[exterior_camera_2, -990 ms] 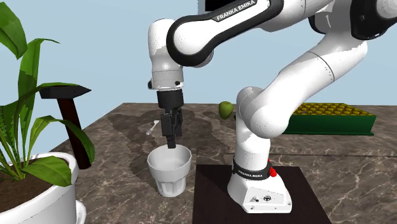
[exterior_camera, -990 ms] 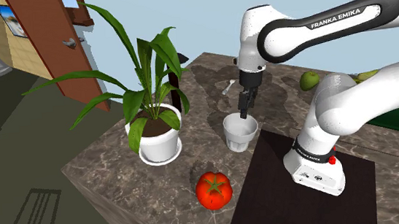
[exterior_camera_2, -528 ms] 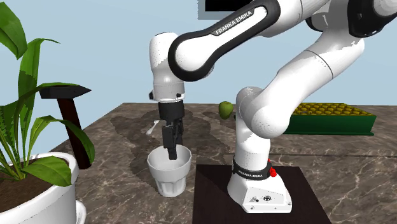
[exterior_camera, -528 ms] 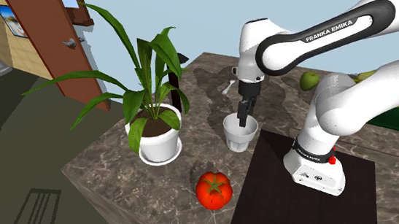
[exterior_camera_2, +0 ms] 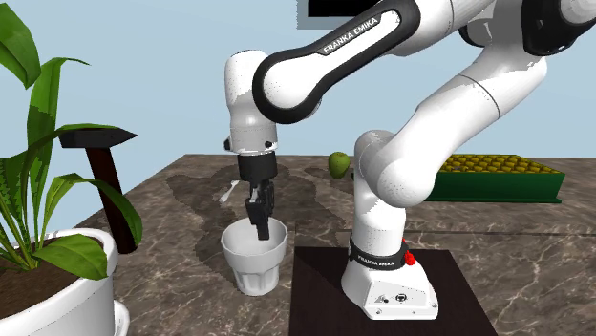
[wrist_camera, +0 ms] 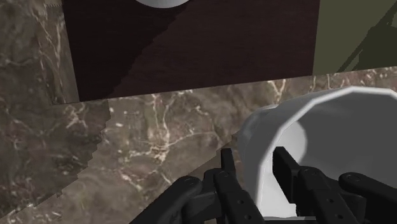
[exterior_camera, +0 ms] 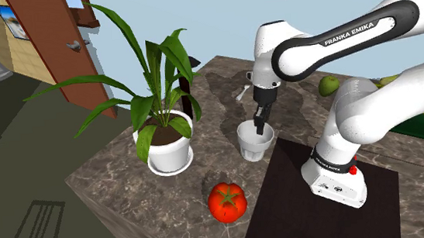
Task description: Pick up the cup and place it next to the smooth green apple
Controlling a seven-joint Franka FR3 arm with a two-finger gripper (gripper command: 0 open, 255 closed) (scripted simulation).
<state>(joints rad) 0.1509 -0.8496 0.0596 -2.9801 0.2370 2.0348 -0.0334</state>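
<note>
Gripper [wrist_camera: 253, 158]: nearly closed, pinching cup [wrist_camera: 331, 121] wall, one finger inside, one outside | cup: directly beneath gripper, on counter [wrist_camera: 140, 140] | handling: judged light, rigid, slippery; rim-wall pinch suitable.

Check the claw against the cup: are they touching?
Touching. The wrist view shows the claw clasping the cup by its wall, one finger pressed inside, one outside.
</note>
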